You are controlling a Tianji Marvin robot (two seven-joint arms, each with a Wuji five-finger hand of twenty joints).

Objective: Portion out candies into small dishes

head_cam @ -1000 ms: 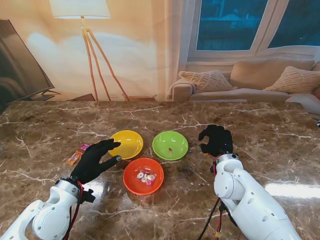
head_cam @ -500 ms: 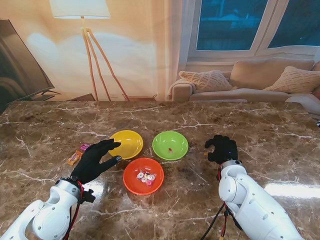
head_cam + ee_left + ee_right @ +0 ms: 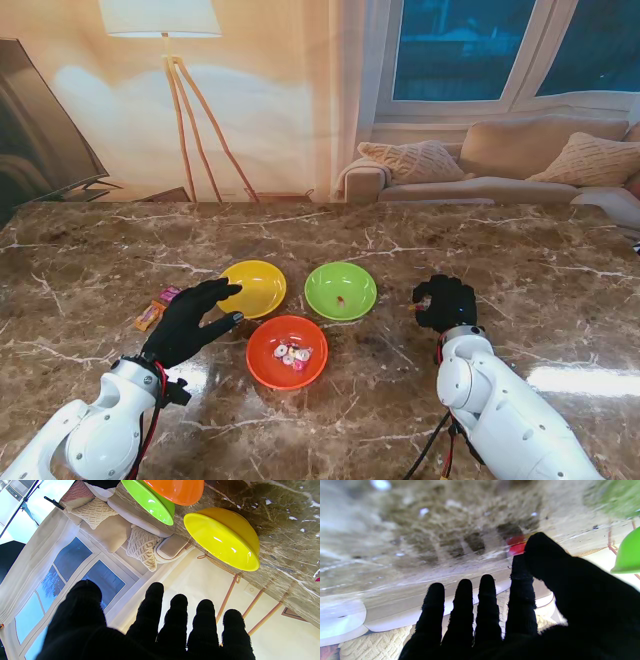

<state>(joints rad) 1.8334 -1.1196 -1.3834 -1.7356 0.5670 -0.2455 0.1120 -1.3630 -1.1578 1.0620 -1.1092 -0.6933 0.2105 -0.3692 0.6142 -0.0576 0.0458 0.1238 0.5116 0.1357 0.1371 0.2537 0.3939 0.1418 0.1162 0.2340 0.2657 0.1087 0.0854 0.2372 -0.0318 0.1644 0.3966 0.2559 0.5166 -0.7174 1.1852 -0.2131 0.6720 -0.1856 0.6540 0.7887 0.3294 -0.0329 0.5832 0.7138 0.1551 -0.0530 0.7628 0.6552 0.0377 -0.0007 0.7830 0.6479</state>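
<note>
Three dishes stand mid-table: a yellow bowl, a green bowl holding one small candy, and an orange bowl with several candies. My left hand hovers open beside the yellow bowl, fingers spread. My right hand is down at the table to the right of the green bowl. Its thumb and index fingertips are at a red candy lying on the marble; the other fingers stay straight.
Two wrapped candies, pink and orange, lie on the marble table left of my left hand. The green bowl and yellow bowl sit close together beyond the orange one.
My right hand has drawn back toward me, dropped to the table and kept thumb and index part open at the red candy. The left hand has not moved.
</note>
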